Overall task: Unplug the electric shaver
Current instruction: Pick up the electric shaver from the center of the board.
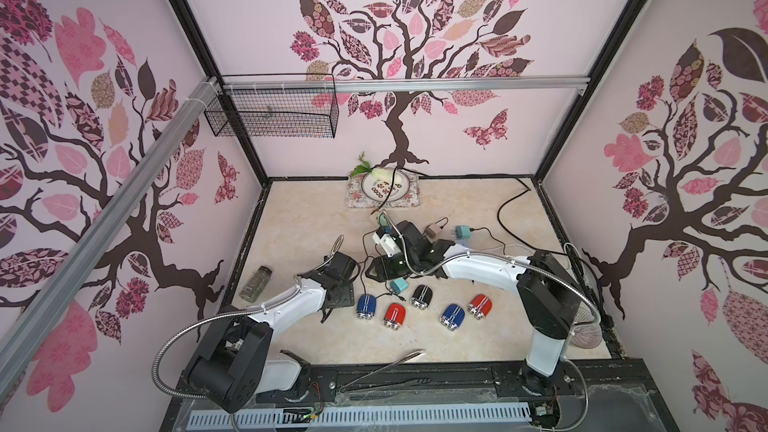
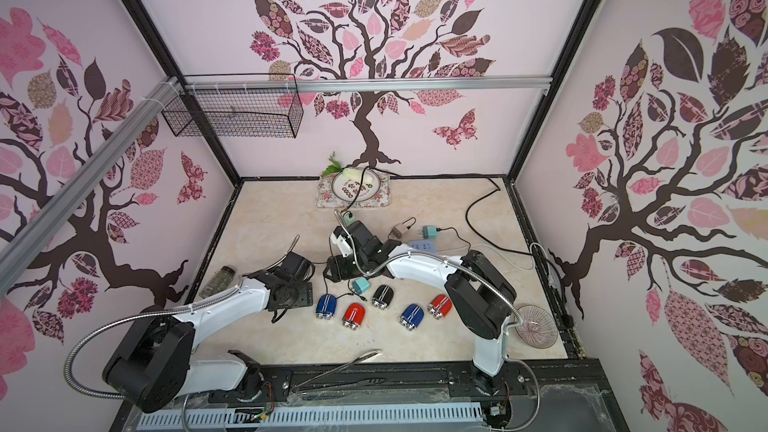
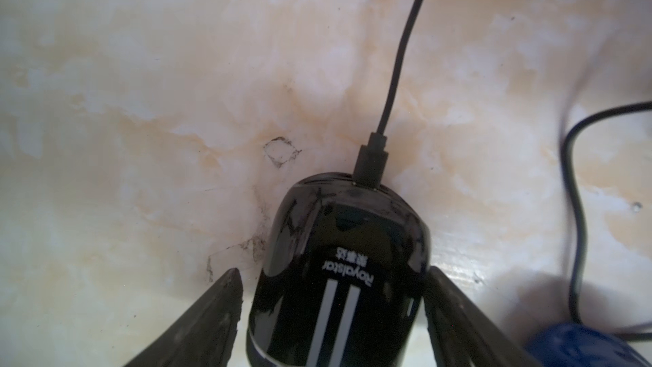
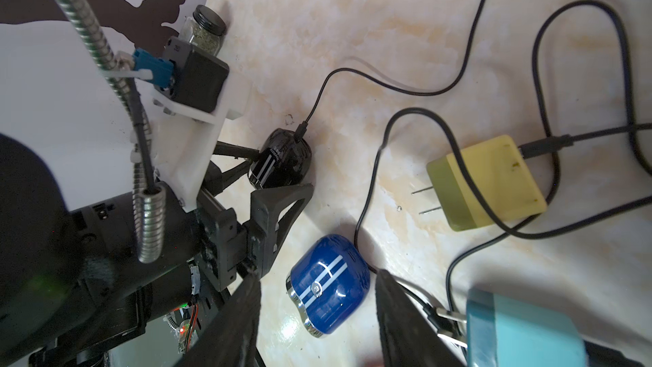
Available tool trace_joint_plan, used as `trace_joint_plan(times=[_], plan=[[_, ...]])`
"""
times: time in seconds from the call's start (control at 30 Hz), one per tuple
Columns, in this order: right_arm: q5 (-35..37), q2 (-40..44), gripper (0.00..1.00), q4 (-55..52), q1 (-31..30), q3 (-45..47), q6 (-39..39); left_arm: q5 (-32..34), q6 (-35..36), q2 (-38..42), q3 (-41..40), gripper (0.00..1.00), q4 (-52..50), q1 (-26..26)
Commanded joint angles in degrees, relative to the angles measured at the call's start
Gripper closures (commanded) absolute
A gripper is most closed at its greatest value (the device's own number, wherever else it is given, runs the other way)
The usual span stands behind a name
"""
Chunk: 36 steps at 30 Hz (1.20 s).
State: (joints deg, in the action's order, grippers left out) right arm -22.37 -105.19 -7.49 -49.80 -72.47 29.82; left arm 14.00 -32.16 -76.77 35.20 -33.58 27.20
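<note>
A black electric shaver [image 3: 338, 277] with two white stripes lies on the marble tabletop, between the fingers of my left gripper [image 3: 331, 273]. The gripper is open around it. A black plug [image 3: 370, 164] sits in the shaver's rounded end, and its cable [image 3: 402, 47] runs away across the table. The right wrist view shows the same shaver [image 4: 282, 160] between the left gripper's fingers. In both top views the left wrist hides this shaver. My right gripper [image 4: 317, 275] is open, its fingers either side of a blue shaver [image 4: 328, 294] without touching it.
Several more shavers lie in a row, red [image 1: 395, 315], black [image 1: 422, 296], blue [image 1: 452, 315]. A yellow-green adapter [image 4: 487, 181], a teal adapter [image 4: 522, 330] and looping cables lie close by. A spice jar [image 1: 255, 283] is at the left, a plate [image 1: 384, 189] at the back, tongs [image 1: 386, 367] at the front.
</note>
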Motion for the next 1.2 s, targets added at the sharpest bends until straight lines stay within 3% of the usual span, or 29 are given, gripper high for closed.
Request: trace_joint_plan(times=[0.0, 0.53, 0.97, 1.17], plan=[[0.1, -2.1, 0.45, 0.1, -0.3, -0.9, 0.1, -0.3, 1.1, -0.4, 2.4, 0.21, 1.2, 0.3], [0.4, -2.7, 0.45, 0.1, -0.3, -0.6, -0.2, -4.0, 1.7, -6.3, 4.3, 0.31, 0.5, 0.3], [0.3, -2.8, 0.45, 0.7, -0.3, -0.7, -0.1, -3.5, 0.7, 1.1, 2.3, 0.63, 0.0, 0.3], [-0.7, -2.1, 0.45, 2.1, 0.1, -1.0, 0.7, -4.9, 1.8, 7.2, 2.1, 0.72, 0.5, -0.5]])
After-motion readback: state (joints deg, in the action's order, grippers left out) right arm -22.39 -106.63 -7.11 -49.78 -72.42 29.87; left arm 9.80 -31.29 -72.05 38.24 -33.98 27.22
